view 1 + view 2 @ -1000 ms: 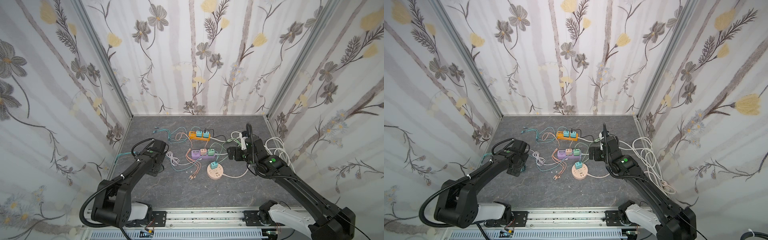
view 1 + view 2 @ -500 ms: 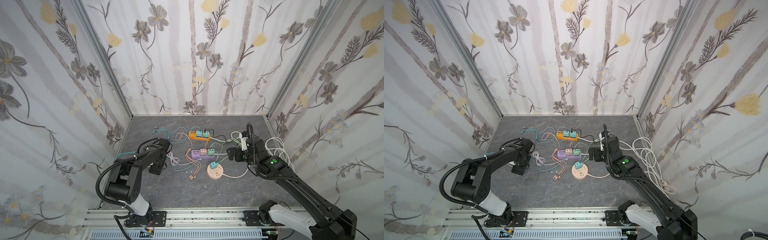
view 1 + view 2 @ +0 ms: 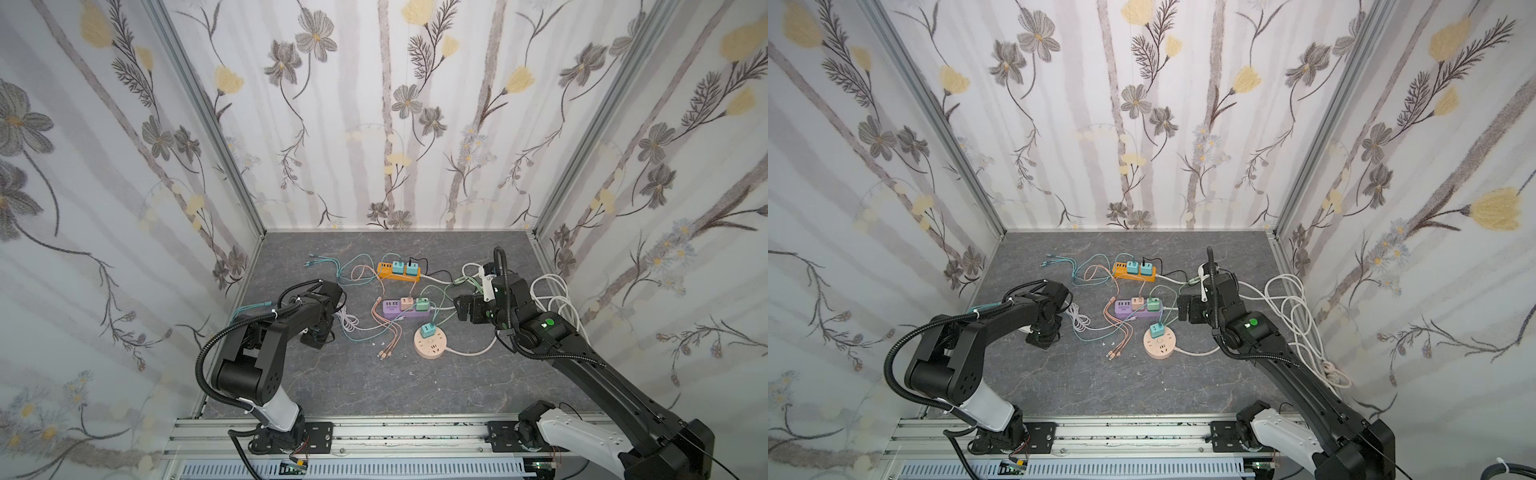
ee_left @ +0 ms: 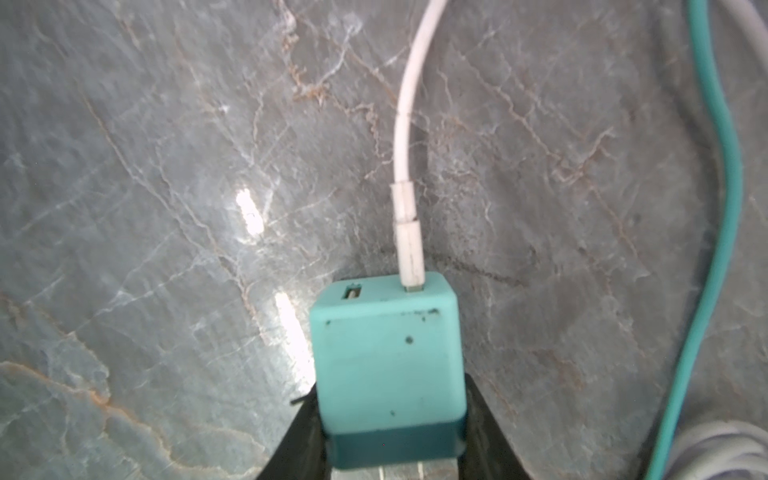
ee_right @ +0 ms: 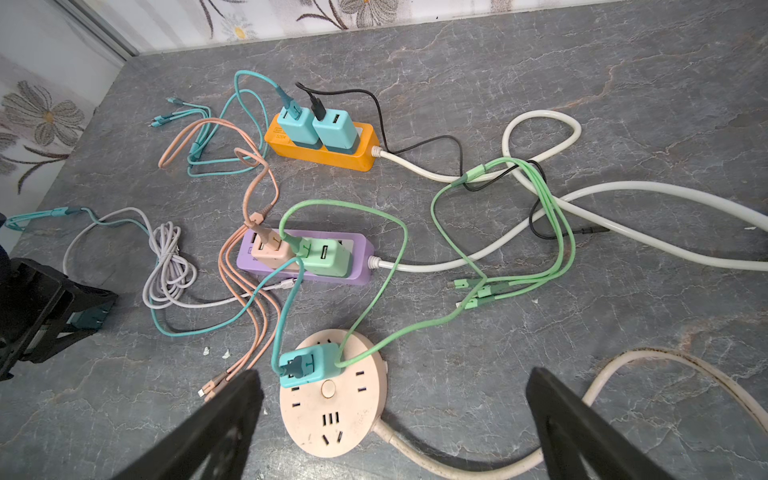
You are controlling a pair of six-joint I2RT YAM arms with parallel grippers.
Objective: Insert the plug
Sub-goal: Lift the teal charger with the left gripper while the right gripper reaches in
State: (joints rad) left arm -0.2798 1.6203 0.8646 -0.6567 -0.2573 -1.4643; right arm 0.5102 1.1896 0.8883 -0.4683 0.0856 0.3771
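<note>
In the left wrist view my left gripper is shut on a teal cube plug; a black finger presses each of its sides. A white cable sits in one of its two USB ports. The plug's prongs show below it, between the fingers. In both top views this gripper points down at the floor's left side. My right gripper hangs open and empty above the round pink socket, which holds one teal plug.
An orange strip carries two teal chargers. The purple strip holds a pink one and a green one. Teal, orange, green and white cables lie tangled between them. Thick white cords coil by the right wall.
My left gripper's jaws have closed in on the teal plug, and the left arm's elbow has swung up and back. The right arm has not moved.
</note>
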